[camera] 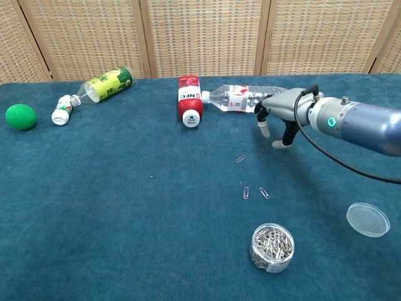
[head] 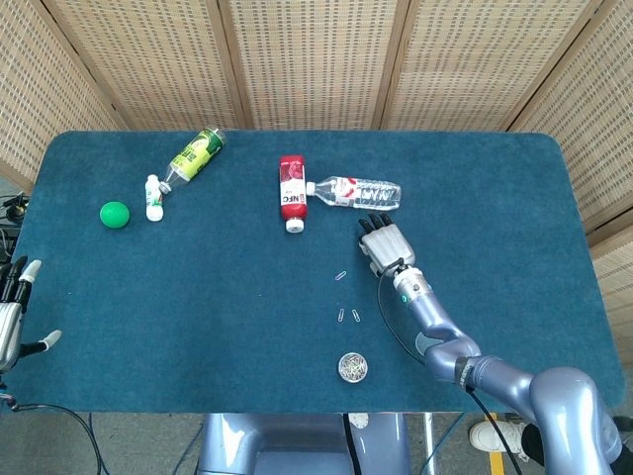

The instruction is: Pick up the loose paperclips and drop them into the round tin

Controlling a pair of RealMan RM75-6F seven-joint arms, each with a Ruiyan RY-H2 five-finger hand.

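Observation:
Three loose paperclips lie on the blue table: one [head: 340, 275] [camera: 240, 158] apart from the others, and a pair [head: 341, 316] [head: 355, 316] [camera: 246, 192] [camera: 264, 193] closer to the tin. The round tin [head: 352, 367] [camera: 272, 246] stands open near the front edge, filled with paperclips. My right hand [head: 386, 242] [camera: 279, 122] hovers just right of and behind the single clip, fingers apart and pointing down, holding nothing. My left hand [head: 15, 307] shows only at the left edge of the head view, off the table, fingers spread and empty.
A clear lid [camera: 368, 219] lies to the right of the tin. A red bottle [head: 292, 190] and a clear water bottle [head: 354, 192] lie just behind my right hand. At the back left are a green bottle [head: 194, 155], a small white bottle [head: 153, 198] and a green ball [head: 115, 214].

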